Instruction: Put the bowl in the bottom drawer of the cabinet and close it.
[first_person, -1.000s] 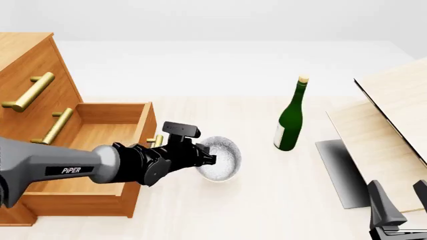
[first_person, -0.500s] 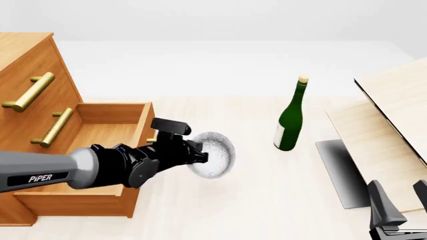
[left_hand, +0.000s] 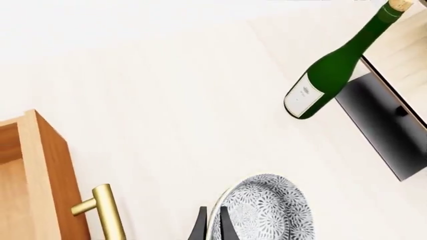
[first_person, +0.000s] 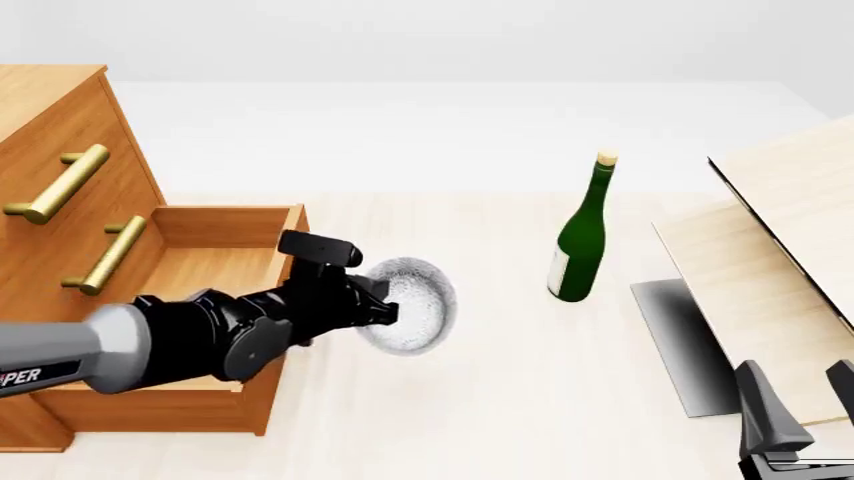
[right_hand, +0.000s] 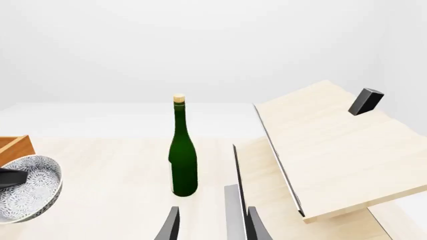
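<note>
The speckled silvery-white bowl hangs tilted above the table, just right of the open bottom drawer of the orange-brown cabinet. My left gripper is shut on the bowl's rim; in the left wrist view its fingers pinch the rim of the bowl beside the drawer's brass handle. My right gripper stands open at the front right, holding nothing. In the right wrist view, the right gripper looks toward the green bottle.
A tall green bottle stands upright at mid-table, right of the bowl. Pale wooden boards on a dark grey base slant up at the right. The two upper drawers with brass handles are shut.
My left gripper has carried the bowl leftward and a little up, from over the table toward the open drawer's front. The right arm has not moved.
</note>
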